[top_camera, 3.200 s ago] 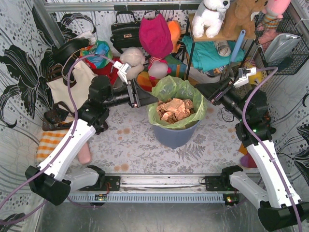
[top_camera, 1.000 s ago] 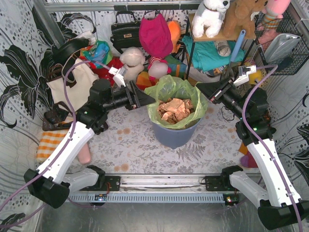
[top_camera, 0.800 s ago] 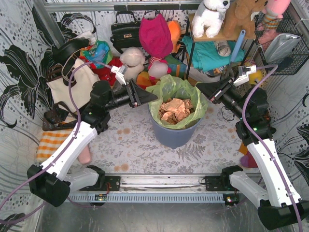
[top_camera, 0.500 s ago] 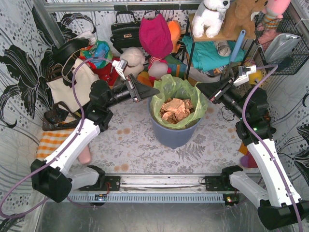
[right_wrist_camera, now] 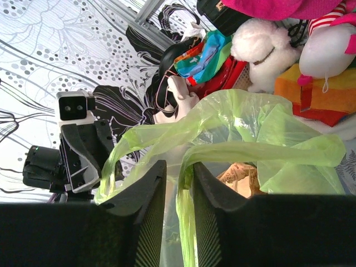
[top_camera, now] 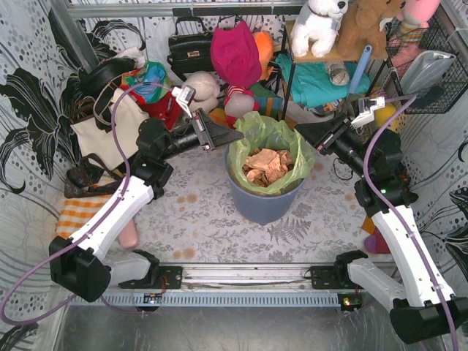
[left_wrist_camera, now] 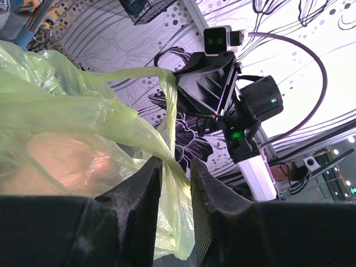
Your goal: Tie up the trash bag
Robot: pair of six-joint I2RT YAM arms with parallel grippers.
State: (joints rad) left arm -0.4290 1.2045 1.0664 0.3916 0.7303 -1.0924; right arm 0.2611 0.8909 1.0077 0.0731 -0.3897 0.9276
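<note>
Smack in the middle of the grey leaf-print bench (top_camera: 191, 219) stands the round blue-grey plastic bin (top_camera: 262, 206), lined with the thin translucent light-green trash bag (top_camera: 267, 136). Left of the bin, the left claw (top_camera: 235, 137) is part open around the bag's rim; right of it, the right claw (top_camera: 300, 131) is part open around another strip. Behind the bin: a heap of plush toys (top_camera: 219, 91), a black handbag (top_camera: 190, 48) and black-and-white floral walls (top_camera: 29, 66).

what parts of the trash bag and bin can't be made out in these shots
Lower half of the trash bag: top view, hidden inside the blue-grey bin.
Anything under the crumpled paper: top view, the upper sheets cover it.
The paper, left wrist view: a blurred tan patch behind green film.
How the film sits in the left gripper and right gripper: top view, too small and dark.
</note>
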